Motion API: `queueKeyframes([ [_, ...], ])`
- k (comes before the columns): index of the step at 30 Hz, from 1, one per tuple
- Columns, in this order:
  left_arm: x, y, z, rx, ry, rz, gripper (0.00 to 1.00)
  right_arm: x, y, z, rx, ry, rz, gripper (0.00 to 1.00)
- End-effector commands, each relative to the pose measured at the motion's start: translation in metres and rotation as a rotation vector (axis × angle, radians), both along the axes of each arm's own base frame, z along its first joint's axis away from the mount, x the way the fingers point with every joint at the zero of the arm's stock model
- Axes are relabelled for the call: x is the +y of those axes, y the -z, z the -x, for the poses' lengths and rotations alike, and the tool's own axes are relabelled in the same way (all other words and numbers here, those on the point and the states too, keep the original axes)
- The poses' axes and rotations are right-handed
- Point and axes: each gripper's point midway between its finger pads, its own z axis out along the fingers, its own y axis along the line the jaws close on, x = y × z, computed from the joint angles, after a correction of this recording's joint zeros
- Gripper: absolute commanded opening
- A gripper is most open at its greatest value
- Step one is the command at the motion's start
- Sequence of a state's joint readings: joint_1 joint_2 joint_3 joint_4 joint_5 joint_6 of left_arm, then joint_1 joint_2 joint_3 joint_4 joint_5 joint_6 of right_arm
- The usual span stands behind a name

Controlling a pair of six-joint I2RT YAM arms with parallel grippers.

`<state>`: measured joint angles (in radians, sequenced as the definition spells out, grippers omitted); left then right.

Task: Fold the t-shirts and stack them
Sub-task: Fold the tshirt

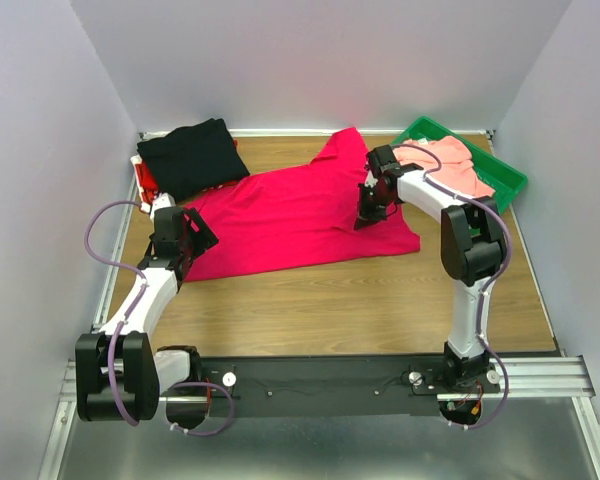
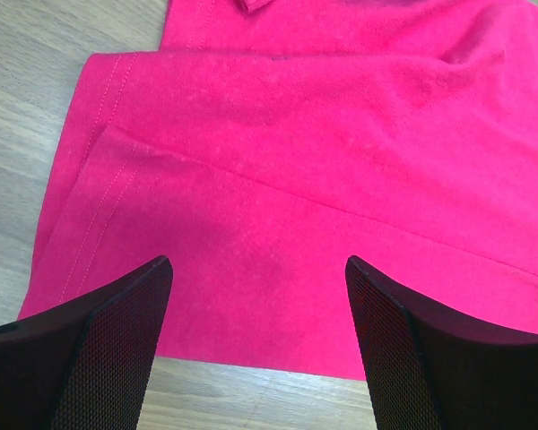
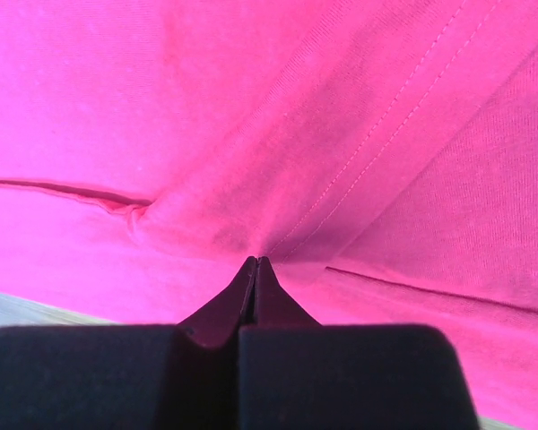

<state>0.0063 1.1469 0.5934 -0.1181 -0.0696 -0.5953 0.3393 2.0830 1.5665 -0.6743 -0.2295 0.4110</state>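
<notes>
The crimson-magenta t-shirt (image 1: 300, 215) lies spread across the middle of the wooden table, one sleeve pointing to the back. My left gripper (image 1: 185, 240) is open over the shirt's left hem; in the left wrist view it (image 2: 258, 262) straddles the cloth's edge (image 2: 323, 179) and holds nothing. My right gripper (image 1: 368, 215) is shut on the crimson shirt near its right side; in the right wrist view the fingertips (image 3: 258, 260) pinch the cloth (image 3: 251, 116), and creases run into them. A folded black t-shirt (image 1: 192, 155) lies at the back left. The salmon-pink t-shirt (image 1: 458, 165) lies crumpled in the tray.
A green plastic tray (image 1: 510, 180) stands at the back right and holds the pink shirt. A small red and white object (image 1: 145, 182) sticks out from under the black shirt by the left wall. Pale walls close the table on three sides.
</notes>
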Motion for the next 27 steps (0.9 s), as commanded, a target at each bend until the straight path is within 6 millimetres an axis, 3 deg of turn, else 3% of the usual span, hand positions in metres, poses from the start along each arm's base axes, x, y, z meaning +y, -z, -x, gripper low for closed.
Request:
queueKeyframes([
  [1,-0.002,-0.002,0.002,-0.003,0.007,0.003,0.86,0.003,-0.009,0.002,-0.013,0.007,-0.008,0.02],
  [4,-0.001,-0.001,0.004,-0.003,-0.003,0.004,0.85,-0.01,-0.005,0.014,-0.009,0.024,0.042,0.18],
  [12,-0.003,0.0,0.004,-0.001,0.01,0.009,0.85,-0.022,-0.001,0.02,-0.01,0.041,0.093,0.34],
  [27,-0.004,0.0,0.007,0.004,0.01,0.013,0.85,-0.008,0.006,0.005,-0.007,0.019,0.064,0.33],
])
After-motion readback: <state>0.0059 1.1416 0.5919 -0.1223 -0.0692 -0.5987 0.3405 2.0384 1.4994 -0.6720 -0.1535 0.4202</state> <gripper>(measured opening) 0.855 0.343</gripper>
